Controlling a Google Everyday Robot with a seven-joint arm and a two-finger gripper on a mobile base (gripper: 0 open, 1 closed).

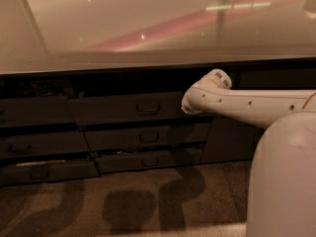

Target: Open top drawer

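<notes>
The top drawer (113, 110) is the wide dark grey front just under the countertop, with a small rectangular pull handle (148, 107) at its centre. A dark gap shows above the front. My white arm (247, 105) reaches in from the right. The gripper (185, 106) at its end sits against the right end of the top drawer front, to the right of the handle. The wrist housing hides most of the gripper.
Two shorter drawer fronts (148, 138) lie below the top drawer, and more drawers (39, 144) stack at the left. A glossy countertop (123, 33) overhangs everything. My white base (284, 181) fills the lower right. Speckled floor (98, 201) lies in front.
</notes>
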